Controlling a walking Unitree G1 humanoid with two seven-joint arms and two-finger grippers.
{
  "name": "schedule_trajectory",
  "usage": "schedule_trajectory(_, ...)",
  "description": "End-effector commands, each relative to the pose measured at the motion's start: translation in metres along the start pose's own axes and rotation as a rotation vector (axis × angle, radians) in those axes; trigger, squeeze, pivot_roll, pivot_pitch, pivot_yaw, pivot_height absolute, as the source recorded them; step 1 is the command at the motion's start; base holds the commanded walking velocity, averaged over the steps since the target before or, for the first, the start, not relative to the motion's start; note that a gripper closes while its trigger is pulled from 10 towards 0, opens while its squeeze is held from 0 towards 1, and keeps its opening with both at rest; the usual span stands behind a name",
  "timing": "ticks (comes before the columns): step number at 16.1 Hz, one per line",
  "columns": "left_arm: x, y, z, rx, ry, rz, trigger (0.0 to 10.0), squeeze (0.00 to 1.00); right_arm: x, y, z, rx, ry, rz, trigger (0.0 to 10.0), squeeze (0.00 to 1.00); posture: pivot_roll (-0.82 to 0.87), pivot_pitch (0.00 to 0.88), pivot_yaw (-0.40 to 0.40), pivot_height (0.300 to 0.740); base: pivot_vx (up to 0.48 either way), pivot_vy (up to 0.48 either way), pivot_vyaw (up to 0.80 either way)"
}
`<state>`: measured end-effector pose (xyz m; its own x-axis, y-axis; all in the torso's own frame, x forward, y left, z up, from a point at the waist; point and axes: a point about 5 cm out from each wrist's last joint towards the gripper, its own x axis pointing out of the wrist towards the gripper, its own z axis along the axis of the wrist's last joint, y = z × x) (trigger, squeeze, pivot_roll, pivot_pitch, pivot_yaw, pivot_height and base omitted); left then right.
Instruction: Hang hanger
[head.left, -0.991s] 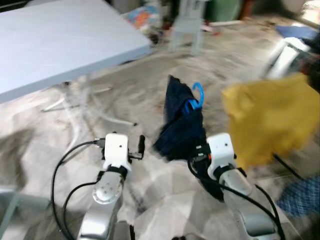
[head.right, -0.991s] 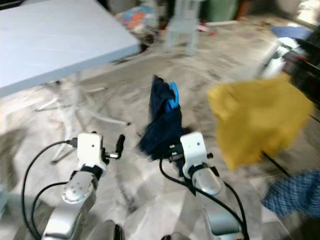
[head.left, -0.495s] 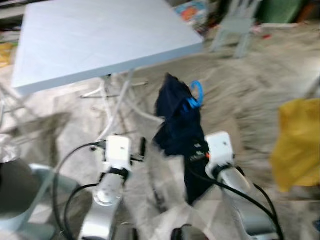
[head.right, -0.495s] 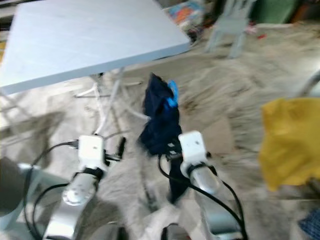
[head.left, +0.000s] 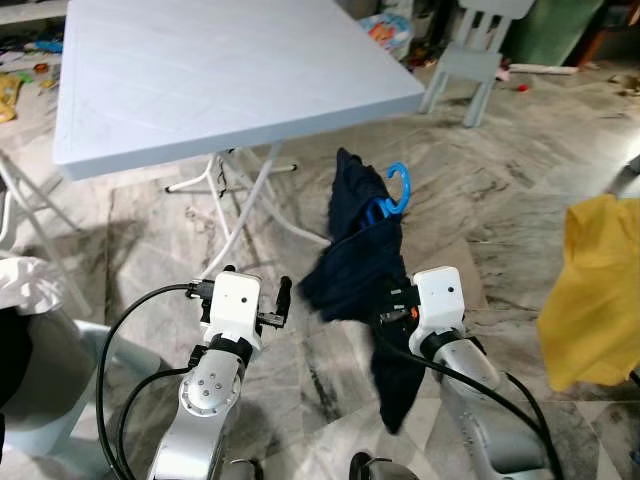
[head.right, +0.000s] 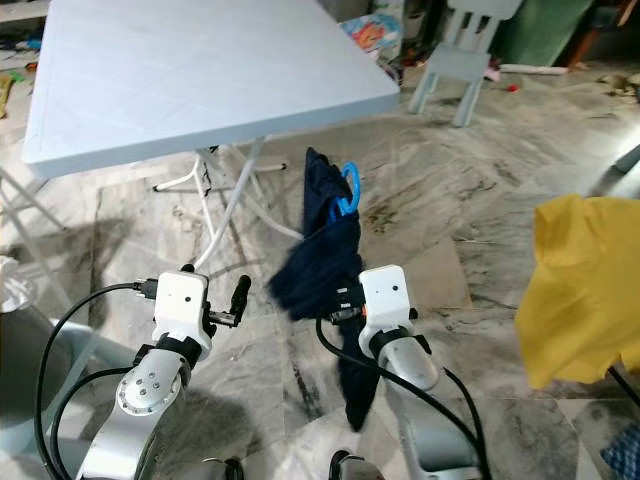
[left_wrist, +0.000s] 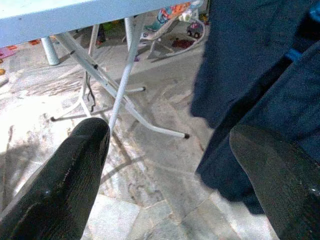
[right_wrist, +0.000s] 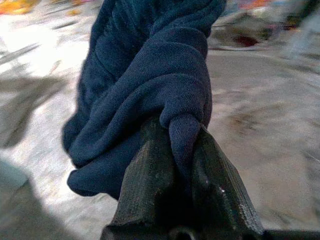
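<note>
Navy garment on a blue hanger rises from the right gripper, clenched on its cloth, hook uppermost. Left gripper gapes empty beside it.

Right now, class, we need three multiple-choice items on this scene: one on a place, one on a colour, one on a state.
1. Where is the white folding table?
A. ahead and to the robot's left
B. behind the yellow cloth
C. lying flat on the floor

2. What colour is the hanger hook?
A. red
B. blue
C. white

3. How are the right gripper jaws?
A. wide open
B. shut on the navy garment
C. holding a cup

Answers: 1 A, its top fills the upper left; 2 B, bright blue above the cloth; 3 B, fabric is pinched between them.
</note>
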<state>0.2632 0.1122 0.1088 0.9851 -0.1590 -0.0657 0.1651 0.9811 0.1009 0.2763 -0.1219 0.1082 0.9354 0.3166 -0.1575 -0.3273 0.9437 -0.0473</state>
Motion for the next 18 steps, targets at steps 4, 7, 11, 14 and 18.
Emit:
schedule_trajectory(4, 0.005, 0.011, 0.002, 0.040, -0.003, 0.022, 10.0, 0.00, -0.005, 0.000, -0.001, -0.190, 0.023, 0.310, 10.0, 0.00, 0.04, 0.191, -0.089, 0.740, 0.000, 0.000, 0.00)
schedule_trajectory(7, 0.008, 0.012, 0.001, 0.037, 0.002, 0.019, 10.0, 0.00, -0.012, -0.020, 0.006, -0.205, 0.036, 0.455, 10.0, 0.00, 0.04, 0.187, -0.097, 0.740, 0.000, 0.000, 0.00)
schedule_trajectory(11, 0.012, 0.003, -0.005, 0.012, 0.028, -0.031, 10.0, 0.00, -0.013, -0.020, 0.025, -0.110, -0.015, 0.505, 10.0, 0.00, 0.01, 0.194, -0.095, 0.740, 0.000, 0.000, 0.00)
schedule_trajectory(14, 0.021, 0.001, -0.001, 0.006, 0.004, -0.040, 10.0, 0.00, -0.025, -0.006, 0.033, -0.056, -0.025, 0.623, 10.0, 0.00, -0.01, 0.198, -0.093, 0.740, 0.000, 0.000, 0.00)
schedule_trajectory(18, 0.024, 0.011, -0.005, 0.010, -0.002, -0.039, 8.2, 0.00, -0.034, -0.008, 0.044, 0.012, -0.024, 0.679, 10.0, 0.00, -0.03, 0.201, -0.092, 0.740, 0.000, 0.000, 0.00)
